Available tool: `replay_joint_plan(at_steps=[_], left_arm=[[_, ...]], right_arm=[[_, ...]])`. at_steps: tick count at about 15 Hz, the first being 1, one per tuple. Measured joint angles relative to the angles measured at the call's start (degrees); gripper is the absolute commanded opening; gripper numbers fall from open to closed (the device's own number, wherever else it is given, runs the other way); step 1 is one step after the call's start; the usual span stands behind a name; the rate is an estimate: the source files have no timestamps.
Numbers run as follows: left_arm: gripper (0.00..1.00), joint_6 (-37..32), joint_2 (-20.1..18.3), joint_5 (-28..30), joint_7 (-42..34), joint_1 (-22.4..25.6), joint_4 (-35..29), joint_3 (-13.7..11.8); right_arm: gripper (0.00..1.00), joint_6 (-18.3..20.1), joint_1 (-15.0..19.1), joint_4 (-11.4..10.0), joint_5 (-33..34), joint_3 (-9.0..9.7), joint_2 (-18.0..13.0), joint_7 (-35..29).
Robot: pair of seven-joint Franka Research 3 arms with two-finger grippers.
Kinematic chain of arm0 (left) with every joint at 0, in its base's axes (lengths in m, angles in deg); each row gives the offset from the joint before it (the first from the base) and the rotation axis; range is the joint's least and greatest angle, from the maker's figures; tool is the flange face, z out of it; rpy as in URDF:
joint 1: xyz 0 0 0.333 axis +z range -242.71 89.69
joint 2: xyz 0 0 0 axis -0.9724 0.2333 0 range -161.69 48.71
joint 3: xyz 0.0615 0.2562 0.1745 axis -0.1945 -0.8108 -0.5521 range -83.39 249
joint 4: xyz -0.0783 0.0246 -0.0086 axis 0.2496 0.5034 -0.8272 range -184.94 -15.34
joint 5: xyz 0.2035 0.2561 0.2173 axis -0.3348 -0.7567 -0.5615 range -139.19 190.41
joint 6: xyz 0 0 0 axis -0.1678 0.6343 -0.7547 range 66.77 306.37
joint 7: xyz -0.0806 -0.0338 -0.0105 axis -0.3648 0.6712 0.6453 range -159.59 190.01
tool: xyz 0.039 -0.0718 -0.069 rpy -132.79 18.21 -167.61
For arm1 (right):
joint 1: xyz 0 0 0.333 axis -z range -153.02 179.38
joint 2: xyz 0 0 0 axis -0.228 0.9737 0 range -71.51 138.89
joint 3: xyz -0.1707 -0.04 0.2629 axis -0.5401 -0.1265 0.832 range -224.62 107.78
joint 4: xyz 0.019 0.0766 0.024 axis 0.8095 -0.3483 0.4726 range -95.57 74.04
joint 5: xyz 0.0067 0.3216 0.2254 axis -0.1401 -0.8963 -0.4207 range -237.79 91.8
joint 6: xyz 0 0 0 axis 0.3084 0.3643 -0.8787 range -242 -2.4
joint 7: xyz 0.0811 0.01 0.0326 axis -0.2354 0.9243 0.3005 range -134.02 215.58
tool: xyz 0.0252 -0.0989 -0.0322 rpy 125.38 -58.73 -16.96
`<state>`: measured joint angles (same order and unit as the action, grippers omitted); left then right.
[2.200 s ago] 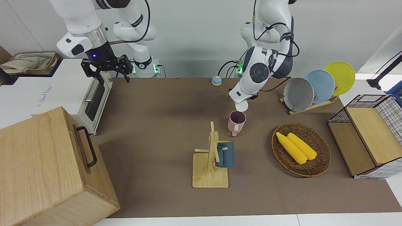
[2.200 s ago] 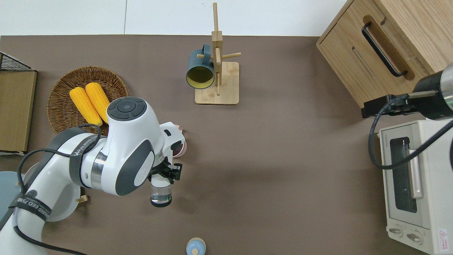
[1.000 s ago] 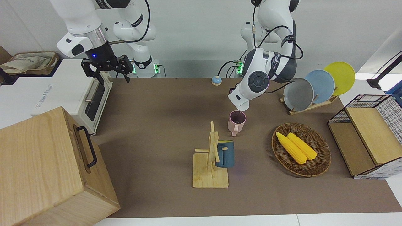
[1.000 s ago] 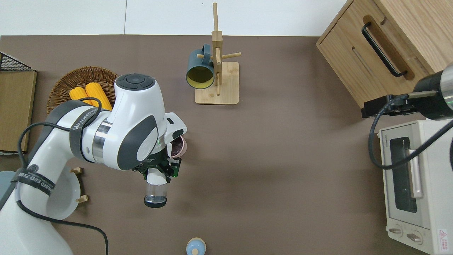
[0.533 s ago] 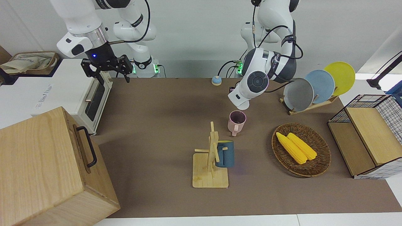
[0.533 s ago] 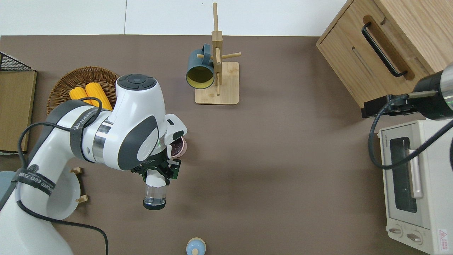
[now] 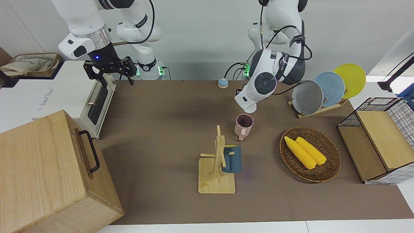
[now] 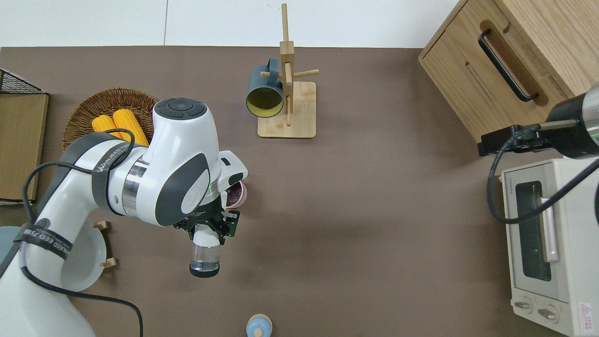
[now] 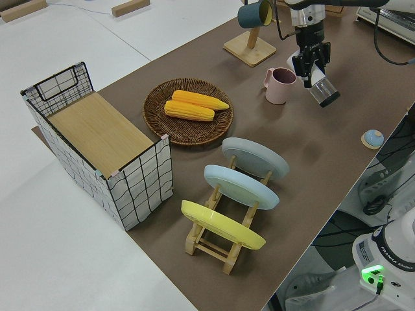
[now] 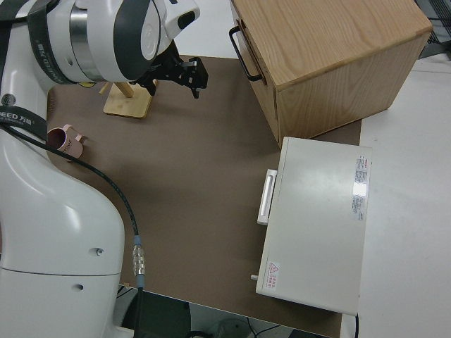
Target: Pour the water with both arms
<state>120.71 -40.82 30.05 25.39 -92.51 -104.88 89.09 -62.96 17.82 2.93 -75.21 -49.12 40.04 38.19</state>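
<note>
I have the left gripper [image 8: 209, 230] with fingers clamped on the white-and-clear container [image 8: 205, 259], tipped beside the pink mug [image 7: 244, 125] to pour; right gripper [image 7: 109, 69] parked, fingers spread

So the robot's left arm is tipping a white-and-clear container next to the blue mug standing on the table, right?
Not quite: the mug standing beside the tipped white-and-clear container in the left end effector is the pink mug. The blue mug hangs on the wooden mug rack, as the overhead view shows.
</note>
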Motion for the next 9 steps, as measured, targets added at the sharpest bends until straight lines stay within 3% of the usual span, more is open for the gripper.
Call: replay_joint_plan(at_steps=[5, 9], left_arm=[[0.03, 2.2, -2.2, 0.1, 0.0, 0.0, -1.4, 0.0], [0.03, 11.9, -6.6, 1.3, 0.1, 0.0, -8.2, 0.0]], right_arm=[[0.992, 0.0, 0.0, 0.0, 0.0, 0.0, 0.0, 0.0], [0.992, 0.0, 0.0, 0.0, 0.0, 0.0, 0.0, 0.0]])
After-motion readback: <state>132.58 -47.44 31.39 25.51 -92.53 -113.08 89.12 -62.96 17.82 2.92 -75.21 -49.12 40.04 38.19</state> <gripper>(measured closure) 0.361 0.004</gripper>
